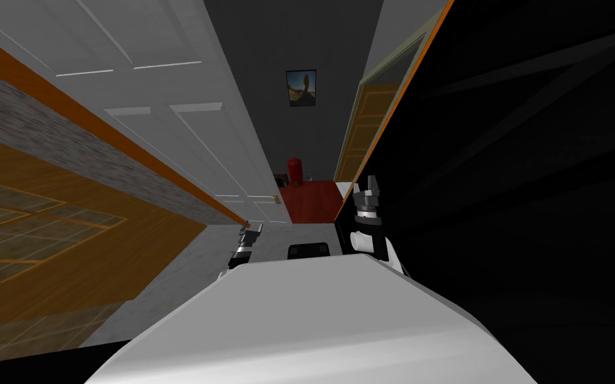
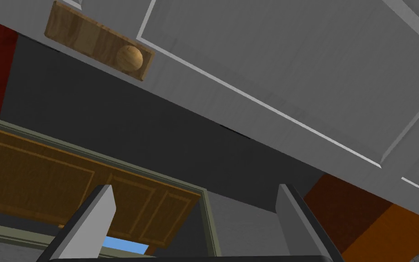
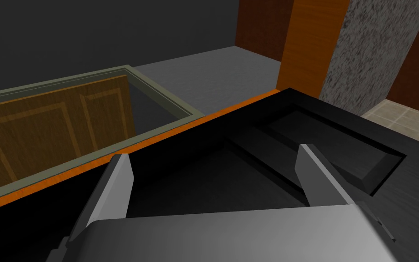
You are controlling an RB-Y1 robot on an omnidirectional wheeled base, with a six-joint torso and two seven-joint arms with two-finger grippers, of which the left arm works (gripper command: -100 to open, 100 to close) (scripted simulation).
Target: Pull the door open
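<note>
A white panelled door (image 1: 186, 133) runs along my left side, and in the left wrist view its panels (image 2: 295, 68) pass close over the hand. Its round wooden knob (image 2: 129, 57) sits on a wooden plate (image 2: 86, 38) near the door's free edge; the knob (image 1: 277, 198) shows small in the head view. My left gripper (image 2: 195, 218) is open and empty, short of the knob and apart from it. In the head view the left gripper (image 1: 253, 229) is low beside the door. My right gripper (image 1: 368, 190) is raised and open, with nothing between its fingers (image 3: 120, 182).
A black panelled surface with an orange edge (image 3: 231, 107) lies close on my right, under the right gripper. Ahead are a brown door in a green-grey frame (image 1: 359, 133), a red floor patch (image 1: 309, 200), a red canister (image 1: 293, 170) and a picture (image 1: 301, 87) on the dark wall.
</note>
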